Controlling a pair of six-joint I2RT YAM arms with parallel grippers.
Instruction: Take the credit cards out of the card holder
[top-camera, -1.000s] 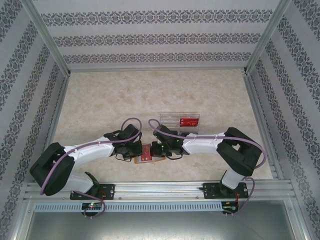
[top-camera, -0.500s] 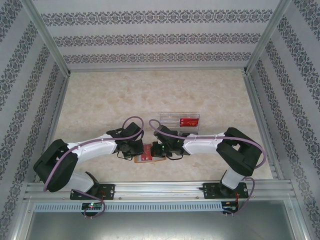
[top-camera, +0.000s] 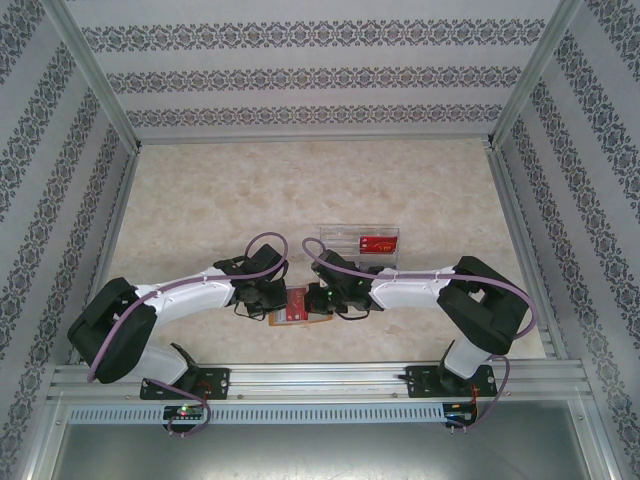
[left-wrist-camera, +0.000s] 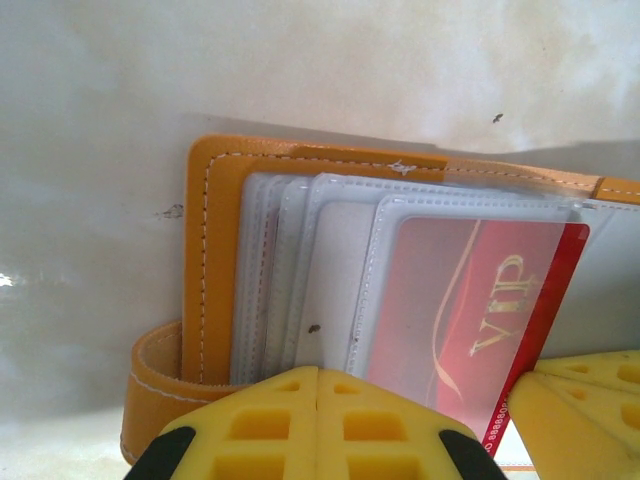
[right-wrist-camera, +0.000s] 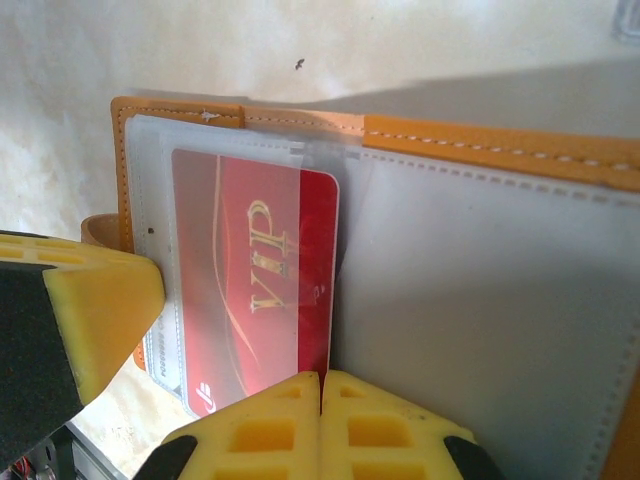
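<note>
The orange-tan card holder (top-camera: 297, 306) lies open on the table between both grippers, its orange border (left-wrist-camera: 215, 250) and translucent sleeves (left-wrist-camera: 330, 260) facing up. A red VIP card (right-wrist-camera: 250, 280) sits in the top sleeve, its bare edge (right-wrist-camera: 322, 270) poking out toward the holder's middle. A pale strip with small print (right-wrist-camera: 157, 350) shows under it; I cannot tell whether it is one of the credit cards. My left gripper (left-wrist-camera: 318, 372) is shut, tips down on the sleeves. My right gripper (right-wrist-camera: 320, 378) is shut, its tips at the red card's exposed edge.
A clear plastic tray (top-camera: 345, 242) stands just behind the holder with another red card (top-camera: 378, 242) in it. My right gripper's yellow finger (left-wrist-camera: 585, 400) shows in the left wrist view, my left gripper's finger (right-wrist-camera: 95, 300) in the right wrist view. Patterned walls enclose the table.
The left arm has stretched a little to the right toward the card holder, and the right arm has shifted slightly. Both grippers stayed shut.
</note>
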